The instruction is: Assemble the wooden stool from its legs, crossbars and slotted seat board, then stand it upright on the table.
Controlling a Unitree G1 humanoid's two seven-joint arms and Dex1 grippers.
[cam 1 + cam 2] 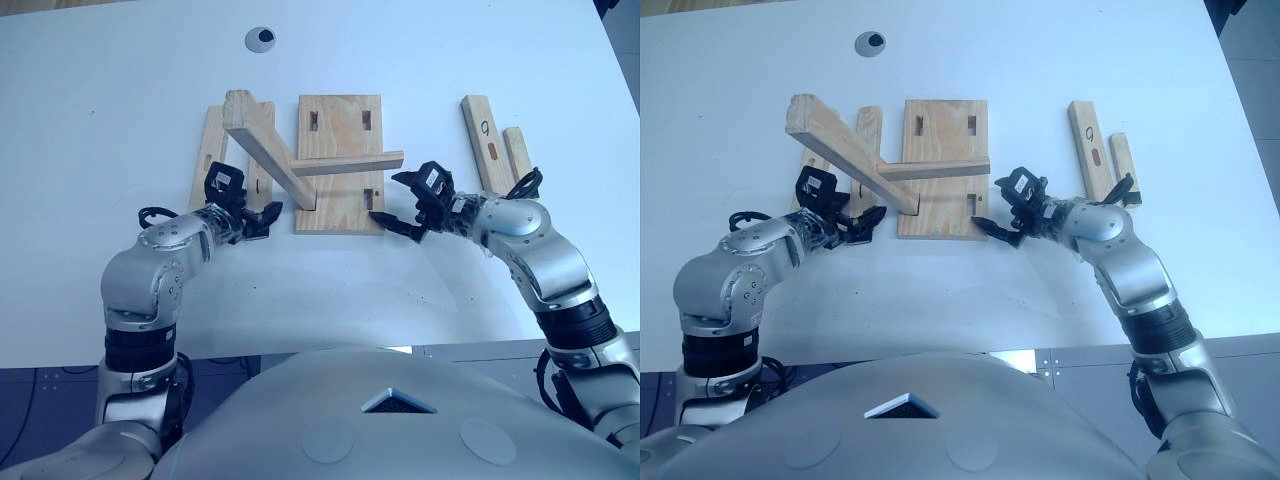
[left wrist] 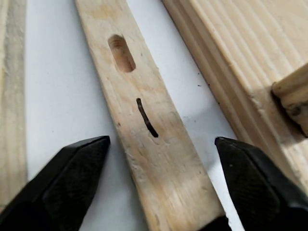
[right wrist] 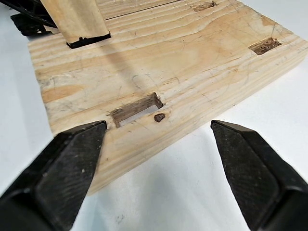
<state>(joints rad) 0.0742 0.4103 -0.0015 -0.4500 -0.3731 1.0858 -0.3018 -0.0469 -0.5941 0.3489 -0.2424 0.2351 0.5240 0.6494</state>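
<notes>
The slotted seat board (image 1: pixel 345 205) lies flat mid-table. One leg (image 1: pixel 258 138) stands in its near-left slot, leaning up and to the left, and a crossbar (image 1: pixel 350 163) runs from it across the board. My left gripper (image 1: pixel 250 215) is open, straddling a flat slotted leg (image 2: pixel 144 120) beside the board's left edge. Its fingers (image 2: pixel 57 183) are clear of the wood. My right gripper (image 1: pixel 392 198) is open at the board's near-right corner, facing an empty slot (image 3: pixel 137 108). The right wrist view has the seated leg's foot (image 3: pixel 77 19) farther off.
Another flat leg (image 1: pixel 208 150) lies at the far left. A leg with a pen mark (image 1: pixel 485 140) and a short crossbar (image 1: pixel 517 155) lie to the right of the board. A round cable hole (image 1: pixel 261 39) sits at the back of the white table (image 1: pixel 100 120).
</notes>
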